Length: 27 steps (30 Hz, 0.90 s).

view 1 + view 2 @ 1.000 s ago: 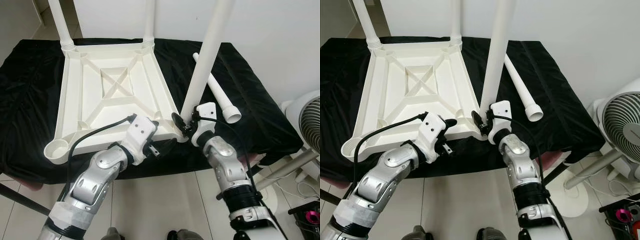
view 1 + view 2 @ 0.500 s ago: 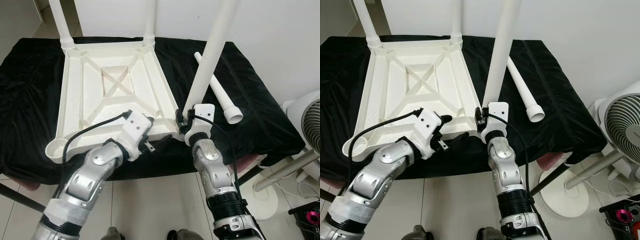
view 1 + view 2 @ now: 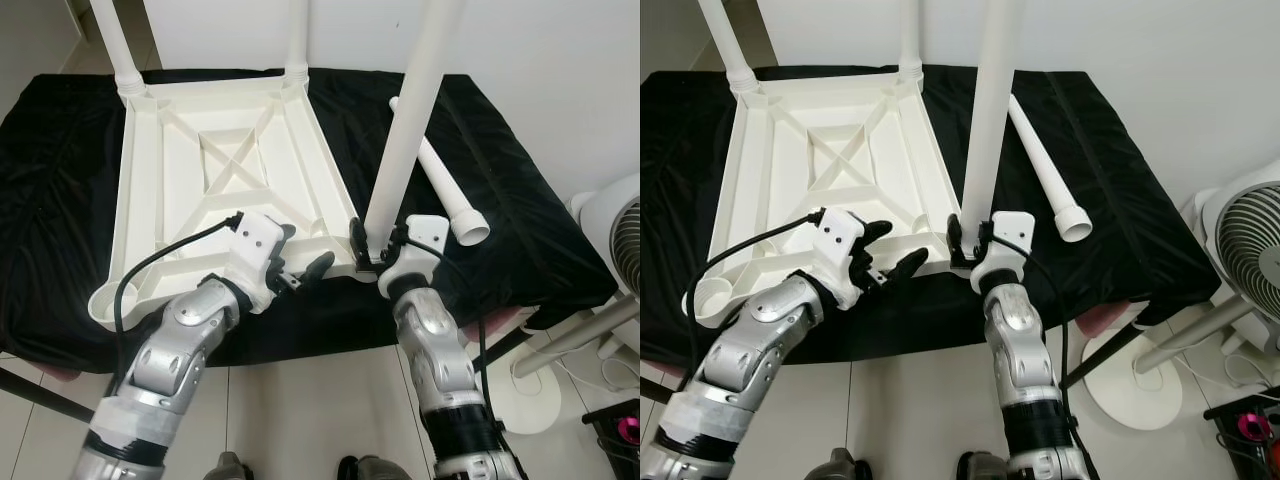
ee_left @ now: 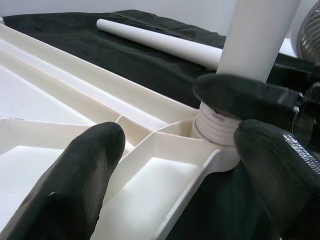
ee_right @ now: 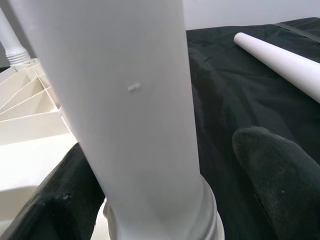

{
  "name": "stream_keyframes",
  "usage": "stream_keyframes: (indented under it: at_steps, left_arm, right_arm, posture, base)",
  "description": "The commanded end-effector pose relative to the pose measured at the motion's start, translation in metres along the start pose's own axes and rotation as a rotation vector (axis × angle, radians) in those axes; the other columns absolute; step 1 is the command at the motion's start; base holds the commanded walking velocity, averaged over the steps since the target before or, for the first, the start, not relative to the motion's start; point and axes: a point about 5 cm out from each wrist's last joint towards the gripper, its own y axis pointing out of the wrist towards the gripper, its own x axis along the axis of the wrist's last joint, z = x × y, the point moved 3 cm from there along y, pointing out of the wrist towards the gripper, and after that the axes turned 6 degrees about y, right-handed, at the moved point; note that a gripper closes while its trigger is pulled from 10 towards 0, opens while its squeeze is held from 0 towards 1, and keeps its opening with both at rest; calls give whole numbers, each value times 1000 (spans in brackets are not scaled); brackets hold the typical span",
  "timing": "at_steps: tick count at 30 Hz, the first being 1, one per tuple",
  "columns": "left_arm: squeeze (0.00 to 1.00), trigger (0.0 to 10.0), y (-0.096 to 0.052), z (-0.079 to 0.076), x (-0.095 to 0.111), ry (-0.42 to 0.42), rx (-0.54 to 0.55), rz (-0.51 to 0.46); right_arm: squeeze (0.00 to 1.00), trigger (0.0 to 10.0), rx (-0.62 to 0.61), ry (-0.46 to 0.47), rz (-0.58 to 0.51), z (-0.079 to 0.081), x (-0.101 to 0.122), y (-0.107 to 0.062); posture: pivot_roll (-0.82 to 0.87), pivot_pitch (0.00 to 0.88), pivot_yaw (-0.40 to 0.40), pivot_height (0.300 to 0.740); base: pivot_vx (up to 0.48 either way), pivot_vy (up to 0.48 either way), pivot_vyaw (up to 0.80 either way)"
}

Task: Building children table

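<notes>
The white children's tabletop (image 3: 170, 200) lies upside down on a black-draped table. Two legs (image 3: 110, 40) (image 3: 297, 35) stand in its far corners. A third leg (image 3: 405, 130) stands upright in the near right corner socket (image 4: 215, 127). My right gripper (image 3: 375, 250) straddles the base of that leg; one finger (image 5: 65, 200) rests against it, and the other finger (image 5: 280, 170) sits slightly apart. My left gripper (image 3: 300, 255) is open over the tabletop's near edge, just left of that socket. A fourth leg (image 3: 440, 180) lies loose on the cloth to the right.
The near left corner socket (image 3: 108, 300) holds no leg. The black cloth (image 3: 520, 230) hangs over the table's front edge. A white floor fan (image 3: 1245, 240) stands right of the table, with its base and cable on the tiled floor.
My left gripper has shifted slightly over the tabletop's near edge and its fingers have spread. My right wrist has turned around the leg's base. The leg stays upright in its socket.
</notes>
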Motion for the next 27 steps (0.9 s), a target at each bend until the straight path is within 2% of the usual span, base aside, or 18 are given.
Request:
stream_keyframes:
  at_steps: [1,3,4,5,6,14,16,17,18,20,21,24,27]
  left_arm:
    - [0,10000,-2,-3,0,-6,0,-5]
    - [0,10000,-2,-4,-1,-11,4,-7]
    - [0,10000,-2,-4,-2,-24,15,-10]
    - [0,10000,-2,-4,-2,-24,15,-10]
    - [0,10000,-2,-3,-4,-35,26,-11]
    - [0,10000,-4,6,-5,-48,73,-10]
    - [0,10000,-4,8,-5,-43,79,-14]
    - [0,10000,-4,10,-4,-40,85,-17]
    - [0,10000,-4,11,-3,-34,92,-21]
    - [0,10000,-4,11,-3,-34,92,-21]
    - [0,10000,-4,12,-3,-26,98,-23]
    - [0,10000,-4,19,-2,4,131,-25]
    - [0,10000,-4,22,-3,6,142,-22]
  right_arm:
    - [1000,10000,-9,-12,-4,-3,-1,-5]
    - [1000,10000,13,-8,0,-4,-3,-10]
    - [310,10000,36,-15,4,-5,-5,-16]
    - [310,10000,36,-15,4,-5,-5,-16]
    - [0,10000,47,-15,5,-7,-7,-20]
    - [0,10000,78,-19,-7,-15,-7,-41]
    - [0,9686,89,-19,-6,-14,-7,-44]
    - [0,4353,109,-27,-1,-13,-8,-48]
    - [0,1647,140,-24,9,-11,-10,-51]
    - [0,1647,140,-24,9,-11,-10,-51]
    - [0,0,171,-30,21,-8,-12,-54]
    - [0,0,300,3,53,4,-15,-57]
    - [0,0,319,-3,51,5,-14,-56]
  posture:
    - [-28,75,-1,740]
    - [-28,69,-2,740]
    - [-28,66,-2,740]
    - [-28,66,-2,740]
    - [-30,64,-1,740]
    - [-42,55,2,740]
    - [-44,49,2,740]
    - [-45,47,2,740]
    - [-46,40,4,740]
    - [-46,40,4,740]
    - [-48,33,4,740]
    - [-48,23,6,740]
    - [-46,19,5,740]
  base:
    - [0,0,0]
    - [0,0,0]
    - [0,0,0]
    - [0,0,0]
    - [0,0,0]
    - [0,0,0]
    - [0,0,0]
    - [0,0,0]
    - [0,0,0]
    - [0,0,0]
    - [0,0,0]
    - [0,0,0]
    - [0,0,0]
